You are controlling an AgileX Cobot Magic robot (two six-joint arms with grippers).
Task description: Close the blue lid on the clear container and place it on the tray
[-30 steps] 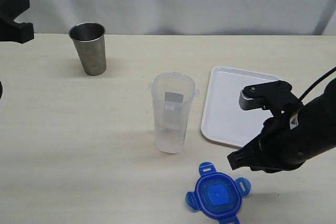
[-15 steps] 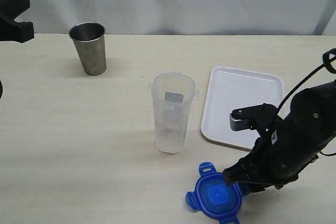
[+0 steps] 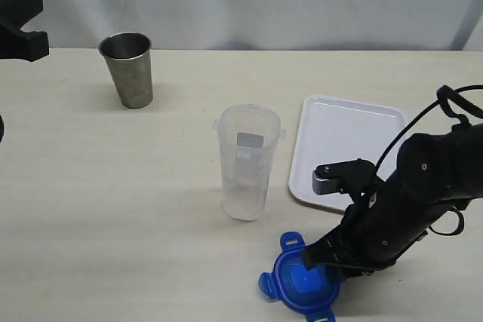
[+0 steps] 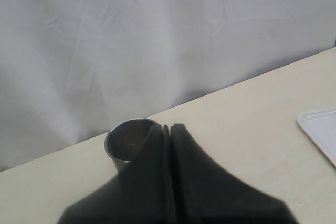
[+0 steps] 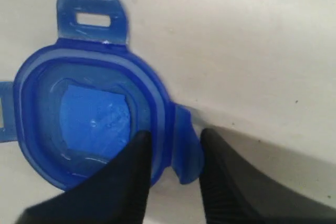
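right end effector (image 5: pixel 173 139) straddles the rim of the blue lid (image 5: pixel 94 114), one finger inside, one outside. looks set for an edge pick off the counter (image 3: pixel 113 209); can't tell if clamped. only the right wrist view shows that. exterior shows the lid near the open clear container (image 3: pixel 247 164), just beside the tray (image 3: pixel 351 122). left end effector (image 4: pixel 167 128) pressed together, empty.

We are seeing the counter (image 3: pixel 113 186) carrying a steel cup (image 3: pixel 130 72), an upright clear container (image 3: pixel 246 164), a white tray (image 3: pixel 339 141) and a blue lid (image 3: pixel 290 284).
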